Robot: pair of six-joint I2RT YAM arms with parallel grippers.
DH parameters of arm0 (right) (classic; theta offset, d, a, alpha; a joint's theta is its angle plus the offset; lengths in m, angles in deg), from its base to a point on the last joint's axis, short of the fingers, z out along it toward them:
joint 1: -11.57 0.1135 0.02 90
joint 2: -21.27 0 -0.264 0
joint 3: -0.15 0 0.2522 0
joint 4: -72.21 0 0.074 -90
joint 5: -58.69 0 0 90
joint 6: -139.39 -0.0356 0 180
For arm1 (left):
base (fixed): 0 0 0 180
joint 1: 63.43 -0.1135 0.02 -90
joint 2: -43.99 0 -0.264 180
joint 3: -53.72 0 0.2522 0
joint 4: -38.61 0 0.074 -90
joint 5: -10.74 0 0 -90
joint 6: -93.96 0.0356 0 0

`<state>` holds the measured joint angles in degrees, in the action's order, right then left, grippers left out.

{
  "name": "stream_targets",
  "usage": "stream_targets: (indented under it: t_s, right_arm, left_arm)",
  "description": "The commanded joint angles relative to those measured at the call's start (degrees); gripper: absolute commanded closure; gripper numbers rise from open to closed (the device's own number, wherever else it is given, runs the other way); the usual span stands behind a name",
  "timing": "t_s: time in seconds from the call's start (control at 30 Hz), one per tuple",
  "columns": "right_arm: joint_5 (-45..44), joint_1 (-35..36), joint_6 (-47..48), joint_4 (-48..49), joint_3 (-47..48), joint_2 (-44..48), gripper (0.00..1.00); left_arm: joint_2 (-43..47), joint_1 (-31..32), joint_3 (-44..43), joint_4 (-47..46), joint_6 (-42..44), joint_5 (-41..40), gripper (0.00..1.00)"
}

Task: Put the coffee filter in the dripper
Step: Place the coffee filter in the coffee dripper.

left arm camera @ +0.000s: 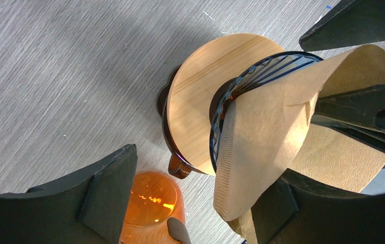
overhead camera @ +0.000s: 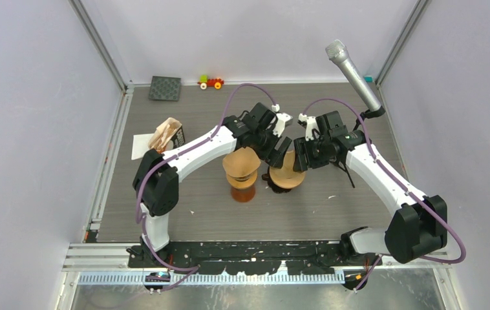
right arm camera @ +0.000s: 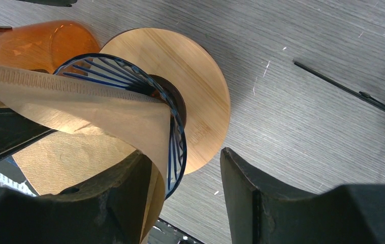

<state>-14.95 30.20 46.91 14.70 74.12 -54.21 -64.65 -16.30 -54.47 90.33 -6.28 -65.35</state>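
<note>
The dripper (overhead camera: 286, 178) stands at mid-table, a ribbed blue-tinted cone (left arm camera: 261, 71) in a round wooden collar (left arm camera: 195, 101). A brown paper coffee filter (left arm camera: 277, 127) lies partly in the cone, its seamed edge hanging out over the rim; it also shows in the right wrist view (right arm camera: 99, 114). My left gripper (overhead camera: 278, 150) (left arm camera: 205, 170) is open, and the filter rests beside its right finger (left arm camera: 302, 213). My right gripper (overhead camera: 297, 157) (right arm camera: 184, 155) is open and straddles the cone's rim. Its left finger (right arm camera: 78, 203) sits against the filter.
An amber glass vessel (overhead camera: 242, 191) with a tan top stands just left of the dripper. A holder of spare filters (overhead camera: 167, 134) and white paper (overhead camera: 141, 145) lie at the left. A microphone (overhead camera: 353, 72), a toy train (overhead camera: 211, 82) and a dark square mat (overhead camera: 165, 88) are at the back.
</note>
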Motion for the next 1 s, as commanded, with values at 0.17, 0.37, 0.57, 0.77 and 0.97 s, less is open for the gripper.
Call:
stream_targets:
  t_s: [0.17, 0.37, 0.57, 0.77, 0.97]
  right_arm:
    - [-1.22, -0.18, 1.76, 2.41, 0.2, -0.49, 0.43]
    - [-0.87, -0.18, 2.18, 2.62, 0.33, -0.62, 0.42]
    - [0.8, -0.18, 2.15, 2.53, 0.7, 0.96, 0.41]
    - [2.48, -0.19, 3.48, 1.49, 1.44, 1.44, 0.41]
    - [2.8, -0.18, 3.83, 1.06, 1.83, 1.57, 0.41]
  left_arm:
    - [1.24, 0.17, -0.05, -2.12, -0.04, -1.43, 0.23]
    - [1.38, 0.19, -1.09, -1.62, -0.05, -1.02, 0.23]
    - [2.81, 0.19, -2.23, -1.81, 0.52, 0.18, 0.19]
    - [3.65, 0.02, -2.88, -2.62, 1.01, 0.46, 0.17]
    - [4.53, -0.85, -2.08, -4.19, 0.45, 2.66, 0.16]
